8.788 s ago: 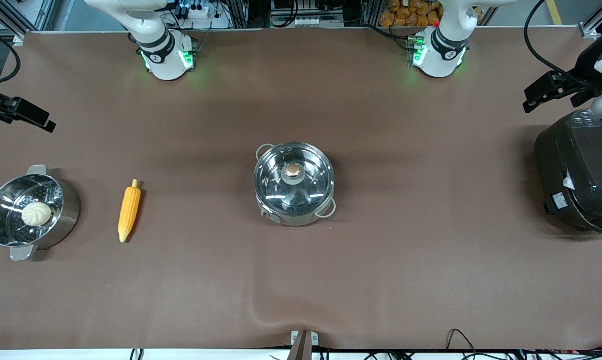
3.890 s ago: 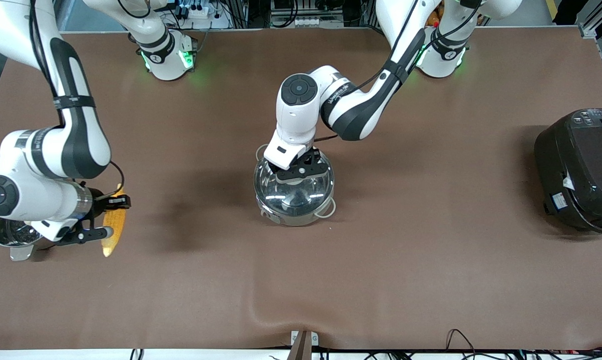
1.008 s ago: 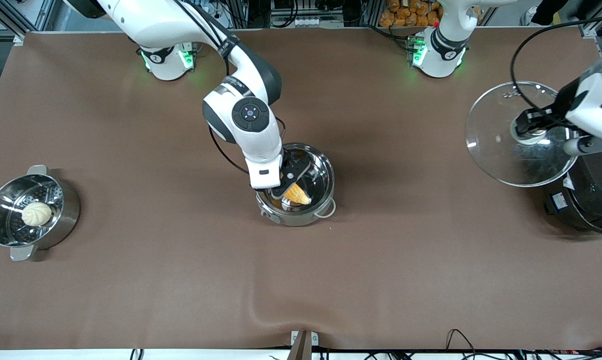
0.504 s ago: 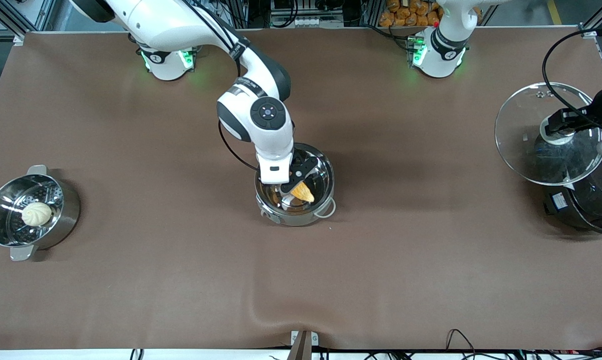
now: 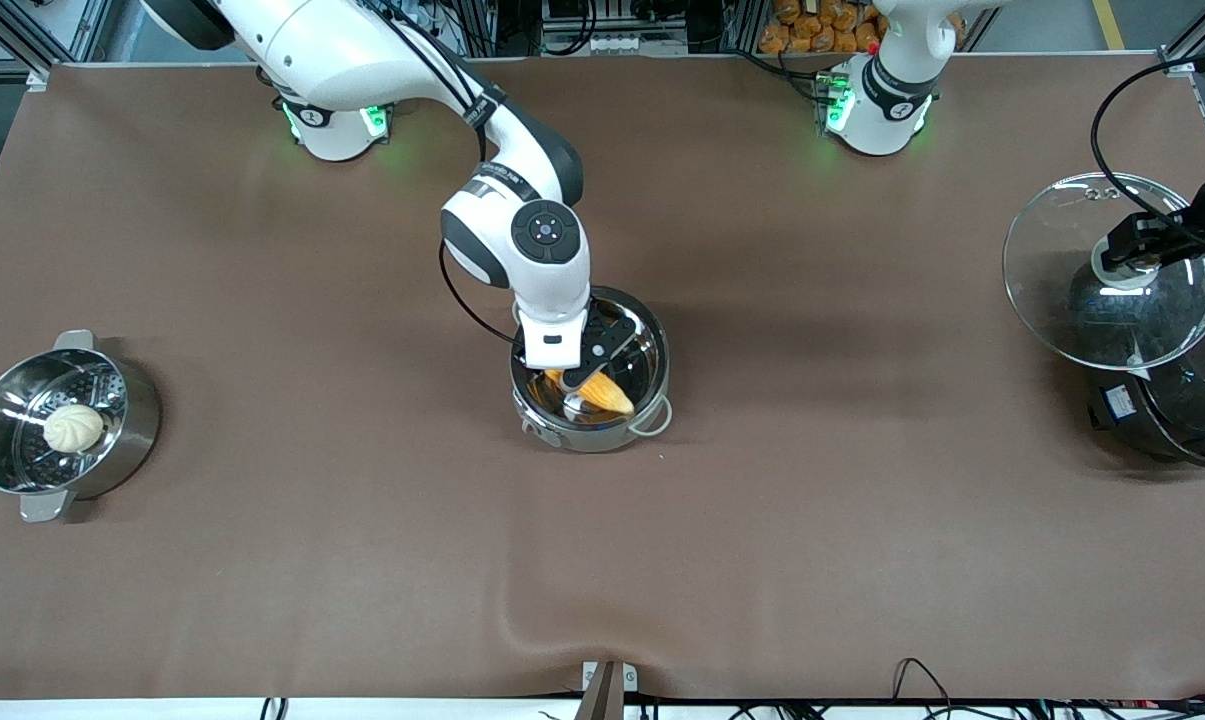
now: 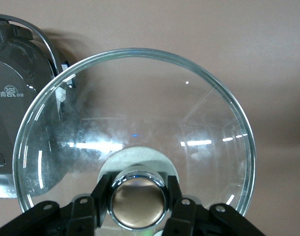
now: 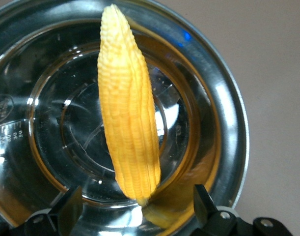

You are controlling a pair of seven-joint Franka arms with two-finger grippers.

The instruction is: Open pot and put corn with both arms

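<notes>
The black electric cooker (image 6: pixel 12 98), seen in the left wrist view, carries a small pale logo with Chinese characters too small to read surely. Faint embossed marks on the pot's inner wall (image 7: pixel 5 123) are illegible.

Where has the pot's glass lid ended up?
The glass lid hangs in the left gripper, shut on its knob, over the black cooker at the left arm's table end.

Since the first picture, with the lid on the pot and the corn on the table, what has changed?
The left gripper took the glass lid by its knob and carried it over the black cooker. The right gripper brought the corn into the pot and now stands open, the cob released. The steamer pot and bun stayed put.
</notes>
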